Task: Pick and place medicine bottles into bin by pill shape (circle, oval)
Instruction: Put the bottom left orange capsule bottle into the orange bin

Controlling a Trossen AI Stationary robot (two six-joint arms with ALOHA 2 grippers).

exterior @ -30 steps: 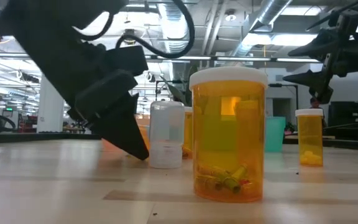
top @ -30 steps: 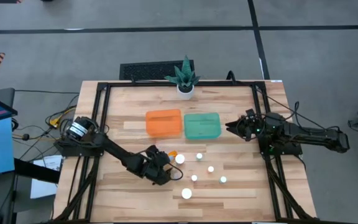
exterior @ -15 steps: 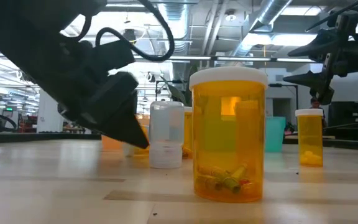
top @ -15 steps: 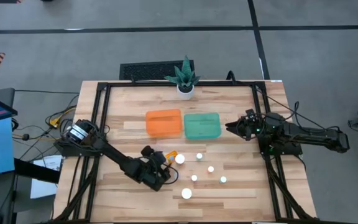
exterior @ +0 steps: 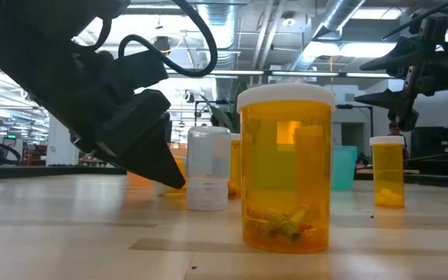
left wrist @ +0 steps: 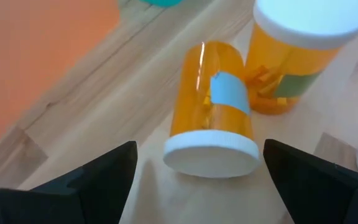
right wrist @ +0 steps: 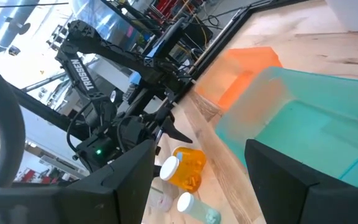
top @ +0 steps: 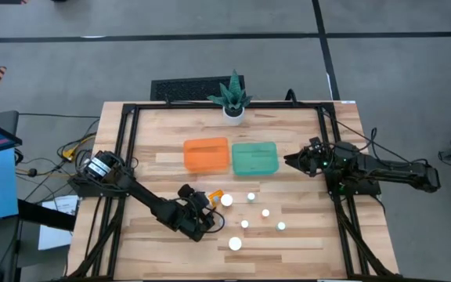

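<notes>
Jaws of the left gripper (left wrist: pixel 197 186) stand apart, one finger on either side of a fallen bottle (left wrist: pixel 211 118) and not yet touching it. Compared with the picture a second ago, the left gripper has moved only slightly; over the last half second it has barely shifted. My reading is that the approach is finished and the arm is lined up for a close, so the pick itself is still to come.

The right gripper (top: pixel 291 161) waits beside the teal bin (top: pixel 254 158), jaws apart, unmoved from the earlier pictures.

Condition of the target: an amber bottle lying on its side, white cap toward the wrist camera, a pale blue label across its body. It rests against a standing bottle (left wrist: pixel 300 56) with a wider white cap (the two look to be touching, which may complicate the close). Pill shape inside the fallen one I cannot make out.

Location: the pair sits on the bench just in front of the orange bin (top: pixel 207 154), at the left edge of the group. Five other bottles (top: pixel 265 212) stand scattered nearby, caps up, none in either bin as far as the overhead view shows. A potted plant (top: pixel 232 100) stands at the far edge, clear of the work.
</notes>
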